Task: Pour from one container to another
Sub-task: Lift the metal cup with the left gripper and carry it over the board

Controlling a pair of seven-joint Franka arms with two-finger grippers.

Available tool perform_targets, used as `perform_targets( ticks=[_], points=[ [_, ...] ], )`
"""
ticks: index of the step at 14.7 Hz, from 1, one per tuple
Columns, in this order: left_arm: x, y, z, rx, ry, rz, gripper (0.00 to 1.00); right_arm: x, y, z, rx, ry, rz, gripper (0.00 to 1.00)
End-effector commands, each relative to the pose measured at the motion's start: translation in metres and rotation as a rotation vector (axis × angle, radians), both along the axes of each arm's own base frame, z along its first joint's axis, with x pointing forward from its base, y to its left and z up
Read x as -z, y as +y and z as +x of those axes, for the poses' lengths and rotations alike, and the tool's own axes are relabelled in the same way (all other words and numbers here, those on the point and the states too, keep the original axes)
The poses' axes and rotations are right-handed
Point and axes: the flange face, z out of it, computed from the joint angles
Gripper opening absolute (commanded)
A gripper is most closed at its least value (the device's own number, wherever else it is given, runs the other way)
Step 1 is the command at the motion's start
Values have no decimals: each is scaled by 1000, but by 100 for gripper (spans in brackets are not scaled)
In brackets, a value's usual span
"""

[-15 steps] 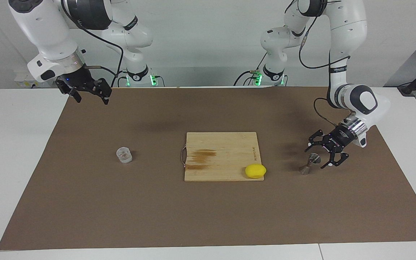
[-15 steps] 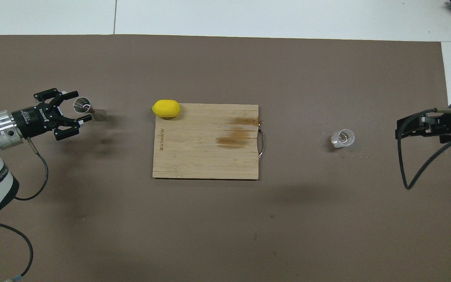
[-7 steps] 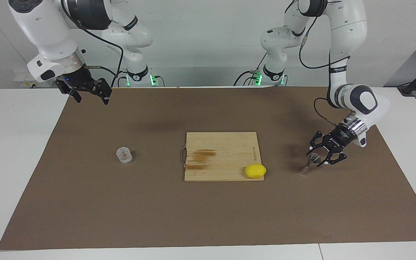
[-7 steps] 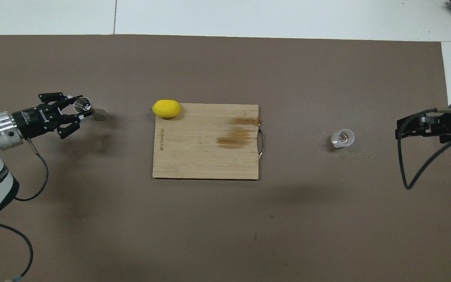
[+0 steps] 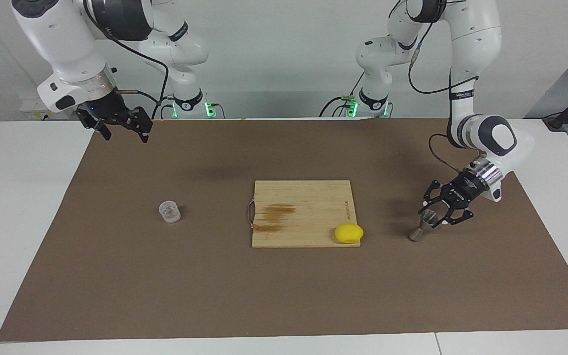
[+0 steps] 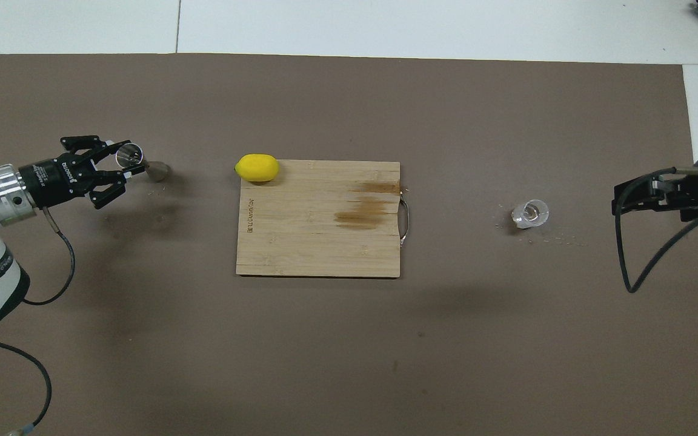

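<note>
A: What is seen first, going by size?

B: A brown mat [image 5: 284, 276] is spread over most of the white table [image 5: 17, 197]. At its middle a wooden cutting board [image 5: 303, 212] is laid flat, with a metal handle at the edge toward the right arm's end and dark stains near that handle.

A: And the arms?

B: The right arm is held in wait; the right gripper [image 5: 119, 123] is kept up in the air over the mat's edge at its own end of the table, and its fingers are spread wide with nothing between them. The left arm is bent down low, and the left gripper [image 5: 434, 217] is closed around the upper cup of the steel jigger [image 5: 421, 227].

A: Where is the jigger placed?

B: It is found toward the left arm's end of the table, beside the board and apart from it. It is upright, its lower cone on or just above the mat; which of these cannot be told.

A: The smaller things?

B: A yellow lemon [image 5: 348, 233] is set on the board's corner farthest from the robots, toward the left arm's end. The clear glass cup [image 5: 169, 211] is stood upright on the mat toward the right arm's end, well apart from the board and touched by no gripper. Small specks are scattered on the mat around it.
</note>
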Motion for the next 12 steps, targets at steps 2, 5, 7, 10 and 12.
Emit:
perform_targets(
  ticks=[2,5,7,10,12],
  points=[
    [-24,-49,12,115,-35,-72,0,0,-4,-8,3,18,21,100],
    [-38,-99,13,213,-46,-131,0,-1,-5,-7,40,7,19,100],
    [-54,-133,15,236,-16,-158,0,0,-5,-7,126,5,13,100],
    [-76,-194,20,208,56,-147,0,7,-7,-2,202,18,11,100],
    [-75,-236,13,195,78,-141,0,14,-5,3,284,31,41,100]
  ],
)
